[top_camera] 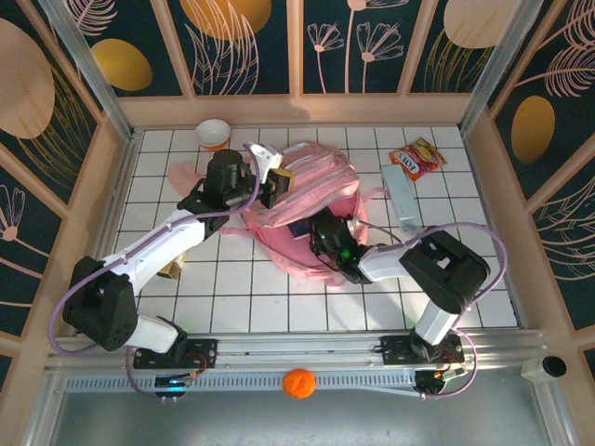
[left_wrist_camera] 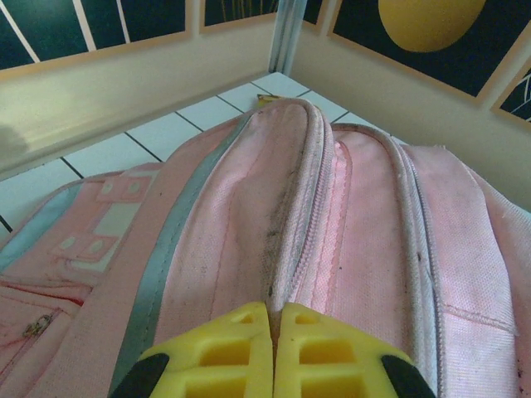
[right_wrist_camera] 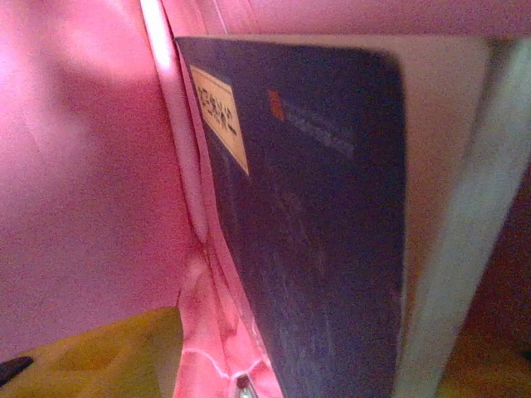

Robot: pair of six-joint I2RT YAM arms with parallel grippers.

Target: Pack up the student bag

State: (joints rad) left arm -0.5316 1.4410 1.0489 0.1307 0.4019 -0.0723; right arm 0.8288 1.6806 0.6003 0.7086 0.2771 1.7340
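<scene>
Book in the bag's mouth, right arm the nearer one
The large pink fabric student bag [top_camera: 316, 167] lies mid-tabletop [top_camera: 279, 307], opening turned toward the right arm. Inside it a dark blue book with a yellow label [right_wrist_camera: 315, 232] stands on edge, long axis running straight ahead of the right fingers [right_wrist_camera: 91, 352], which sit either side of it; they are opening, not gripping it. The left fingers [left_wrist_camera: 224, 352] are clenched together on the bag's zip seam

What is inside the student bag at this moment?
A dark blue book with a yellow label sits inside the student bag, against its pink lining. Anything deeper is covered by the book and fabric.
</scene>
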